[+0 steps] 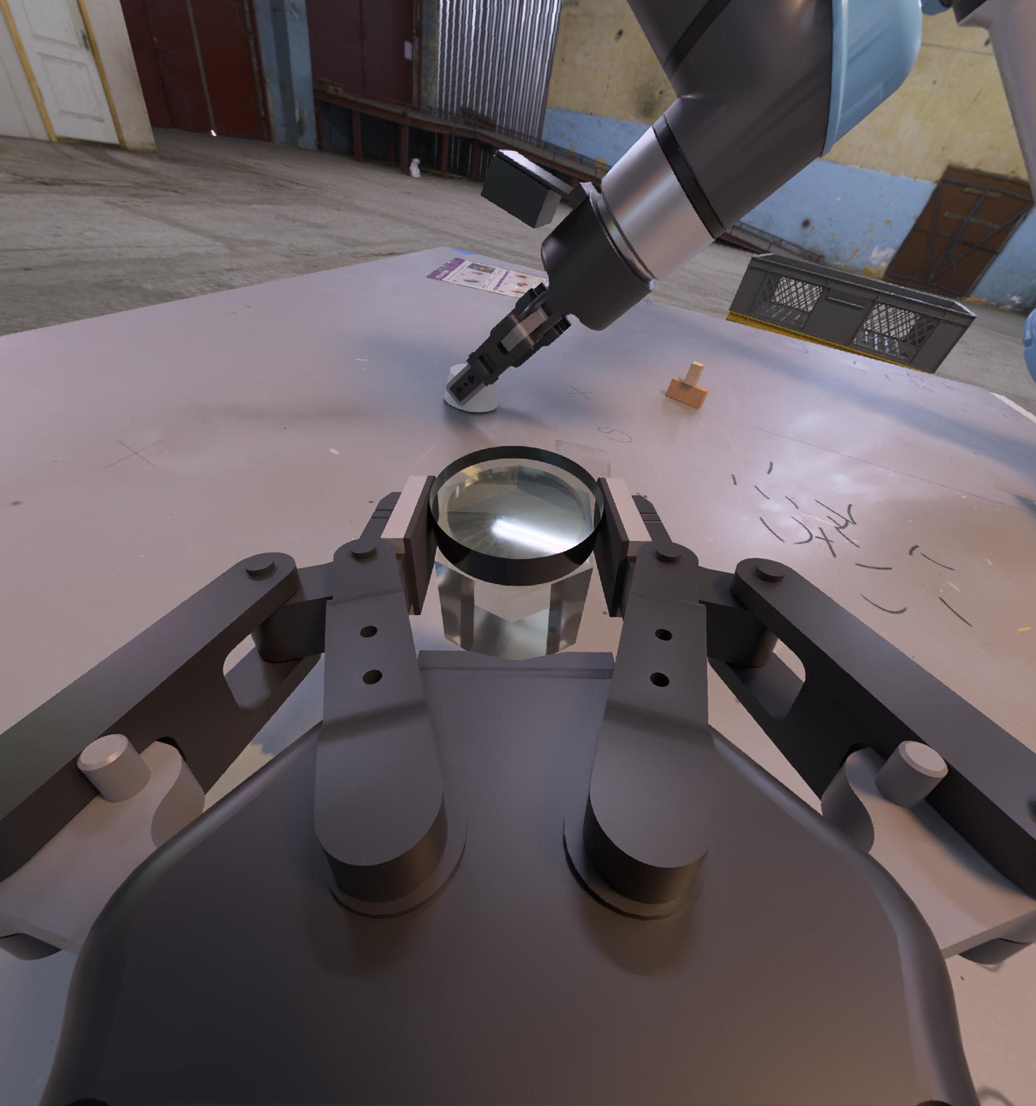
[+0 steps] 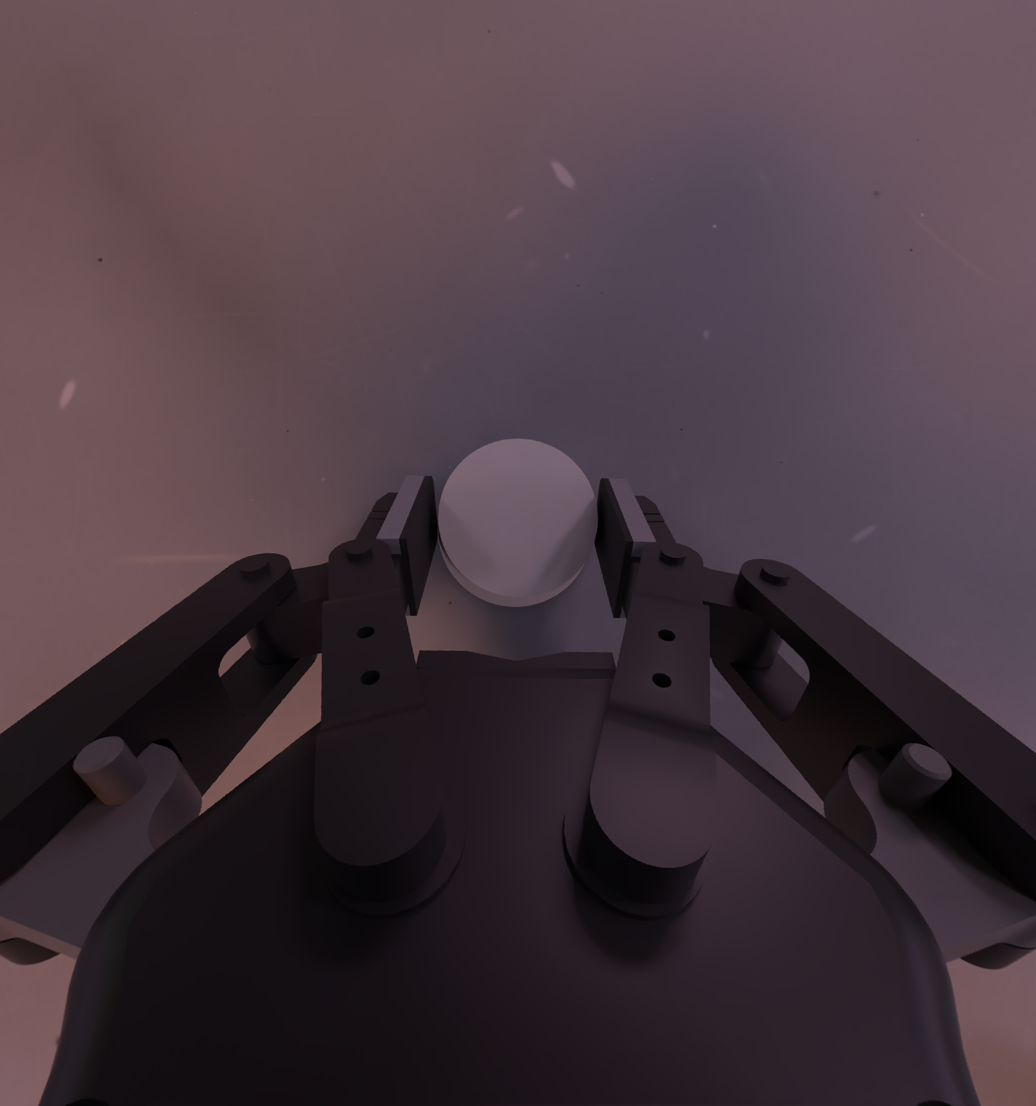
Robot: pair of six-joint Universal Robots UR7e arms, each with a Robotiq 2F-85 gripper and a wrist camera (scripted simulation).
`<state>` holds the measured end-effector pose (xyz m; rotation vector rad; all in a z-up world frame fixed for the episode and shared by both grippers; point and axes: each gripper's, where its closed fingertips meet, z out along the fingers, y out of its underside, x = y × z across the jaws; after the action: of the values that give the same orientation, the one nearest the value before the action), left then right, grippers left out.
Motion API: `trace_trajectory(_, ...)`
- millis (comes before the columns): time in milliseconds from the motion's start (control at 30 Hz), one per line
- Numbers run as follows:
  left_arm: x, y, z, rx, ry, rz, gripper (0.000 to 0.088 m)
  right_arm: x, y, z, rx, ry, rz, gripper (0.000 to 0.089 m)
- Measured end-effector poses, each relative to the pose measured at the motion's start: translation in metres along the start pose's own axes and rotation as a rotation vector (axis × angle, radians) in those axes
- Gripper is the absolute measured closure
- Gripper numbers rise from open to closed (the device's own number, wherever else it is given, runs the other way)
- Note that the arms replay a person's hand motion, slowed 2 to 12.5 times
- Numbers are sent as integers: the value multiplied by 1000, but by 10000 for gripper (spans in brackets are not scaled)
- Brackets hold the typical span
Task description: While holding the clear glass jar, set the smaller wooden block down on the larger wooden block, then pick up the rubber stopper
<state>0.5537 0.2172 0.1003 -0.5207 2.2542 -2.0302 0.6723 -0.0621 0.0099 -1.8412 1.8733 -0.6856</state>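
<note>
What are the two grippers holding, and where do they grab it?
Left gripper holds the clear glass jar by its sides, near the rim. Right gripper pinches the white rubber stopper by its sides.

Open table [image 1: 216, 419] leftward; stacked wooden blocks [image 1: 687, 388] and crate [image 1: 850, 311] rightward.

Smaller wooden block [image 1: 693, 374] stands on larger wooden block [image 1: 687, 394].
</note>
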Motion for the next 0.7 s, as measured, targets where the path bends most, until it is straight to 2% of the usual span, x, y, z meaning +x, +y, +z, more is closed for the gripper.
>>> trace_trajectory(333,-1,-1,0,3,-2,-4,419,-13,4,-6,-6,-50,-28,414)
trace_trajectory(700,-1,-2,-1,9,-5,-3,419,-40,8,-20,-1,-164,-51,414)
